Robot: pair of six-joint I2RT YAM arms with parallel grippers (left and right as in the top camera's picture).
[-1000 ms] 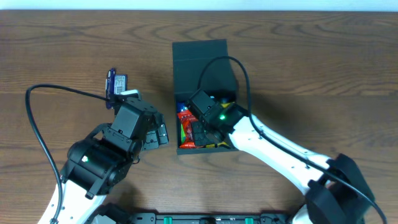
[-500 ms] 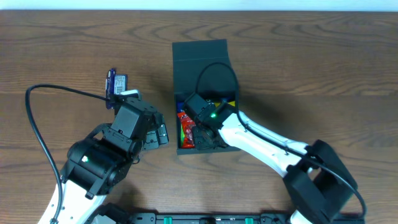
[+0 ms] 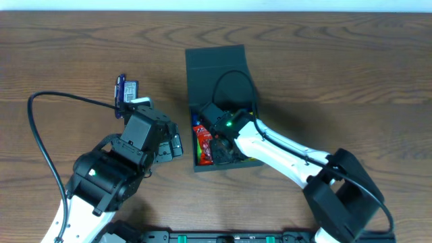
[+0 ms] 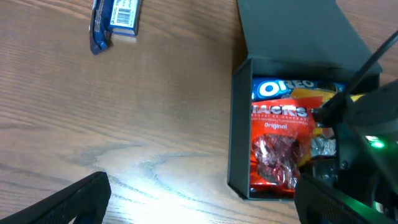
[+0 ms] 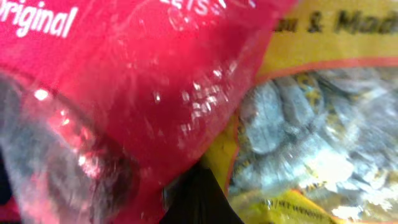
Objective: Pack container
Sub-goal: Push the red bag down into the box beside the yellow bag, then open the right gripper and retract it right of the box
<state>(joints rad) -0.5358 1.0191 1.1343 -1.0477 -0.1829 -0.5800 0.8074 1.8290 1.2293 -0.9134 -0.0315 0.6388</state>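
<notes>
The dark teal-green container (image 3: 191, 128) stands at mid-table with its flap lid (image 3: 216, 64) folded open at the far side. It holds a red snack packet (image 3: 202, 144), a yellow packet (image 5: 311, 130) and a blue Oreo packet (image 4: 283, 88). My right gripper (image 3: 221, 143) is shut and reaches down inside the container. Its dark tips (image 5: 198, 199) are pressed in between the red packet (image 5: 124, 74) and the yellow one. My left gripper (image 4: 208, 205) hangs open over bare table, just left of the container (image 4: 238, 130), holding nothing.
A blue snack packet (image 3: 125, 91) lies on the wood to the far left of the container, beyond the left arm; the left wrist view shows it as well (image 4: 115, 18). The right arm's black cable (image 3: 236, 77) loops over the lid.
The right arm has swung left and reached deeper into the container, whose near end has shifted slightly toward the table's front. The left arm has not moved.
</notes>
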